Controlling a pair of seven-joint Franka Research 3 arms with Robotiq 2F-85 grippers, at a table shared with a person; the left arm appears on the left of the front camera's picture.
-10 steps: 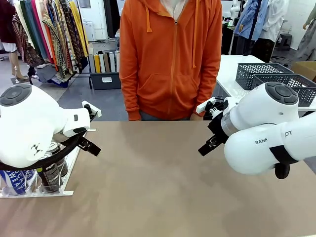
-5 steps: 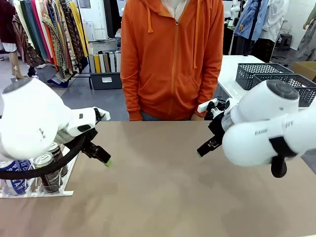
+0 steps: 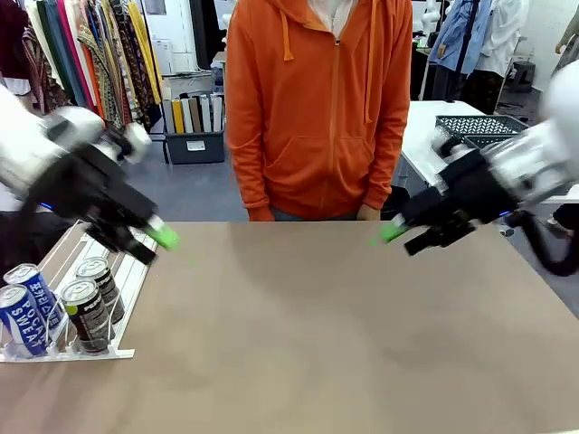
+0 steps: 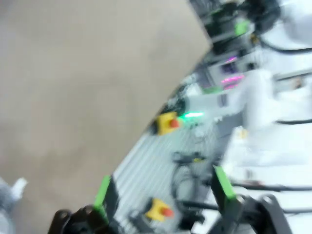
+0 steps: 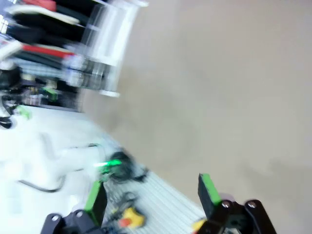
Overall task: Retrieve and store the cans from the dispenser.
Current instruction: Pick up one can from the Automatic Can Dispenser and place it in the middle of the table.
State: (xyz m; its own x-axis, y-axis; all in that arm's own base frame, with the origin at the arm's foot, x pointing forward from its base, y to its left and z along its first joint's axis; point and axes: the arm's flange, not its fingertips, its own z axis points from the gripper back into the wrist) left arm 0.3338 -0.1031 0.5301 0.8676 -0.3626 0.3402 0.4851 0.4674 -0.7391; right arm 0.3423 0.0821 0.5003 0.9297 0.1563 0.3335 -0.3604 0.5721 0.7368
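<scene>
White rails of the flat, sloped dispenser [image 3: 68, 354] lie uncovered at the near left corner of the tan table [image 3: 308, 344] in the front view. A second ago the left arm's bulky white joint hung over them; it has since swung up and back, and the right arm has lifted away too. Four slim silver-topped cans [image 3: 86, 312] stand at the rack's low end, two blue-and-white and two dark. None is taken, so I judge retrieval has not begun. The black, green-padded left gripper [image 3: 152, 242] hovers above the rack's far end. The right gripper [image 3: 403, 237] hangs over the table's far right, before the person in an orange hoodie [image 3: 317, 108]. How wide either stands is hard to read from here. The left wrist view, blurred by motion, settles it for the left gripper [image 4: 163, 192]: its jaws are wide apart with nothing between them, facing the table's near edge. The right wrist view likewise shows the right gripper [image 5: 152, 195] spread and empty above bare tabletop.
</scene>
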